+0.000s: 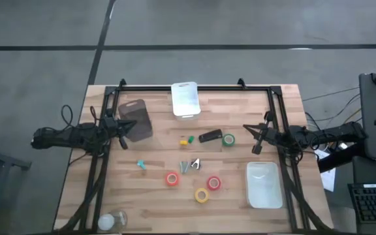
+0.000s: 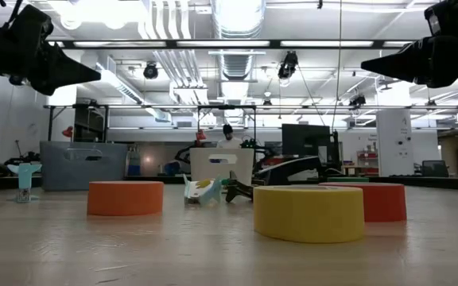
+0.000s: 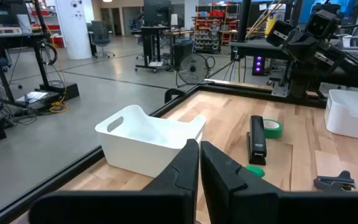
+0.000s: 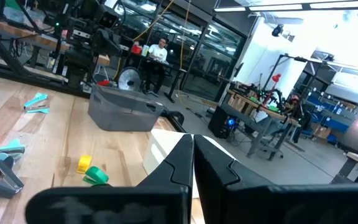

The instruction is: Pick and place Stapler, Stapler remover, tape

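Note:
The black stapler (image 1: 209, 137) lies flat mid-table, with the green tape (image 1: 228, 139) just to its right; both also show in the left wrist view, stapler (image 3: 256, 138) and green tape (image 3: 272, 128). Two red tapes (image 1: 172, 179) (image 1: 213, 183) and the yellow tape (image 1: 202, 195) lie flat nearer the near edge. A silver staple remover (image 1: 189, 164) sits between them and the stapler. My left gripper (image 1: 126, 127) hovers shut at the table's left, over the grey bin. My right gripper (image 1: 253, 134) hovers shut to the right of the green tape. Neither touches anything.
A white bin (image 1: 185, 99) stands at the far edge and another white bin (image 1: 264, 185) at the near right. A grey bin (image 1: 136, 121) sits by the left gripper. A small green piece, a small yellow piece (image 1: 187, 140), a teal piece (image 1: 141, 165) and a pale object (image 1: 113, 220) also lie on the wood.

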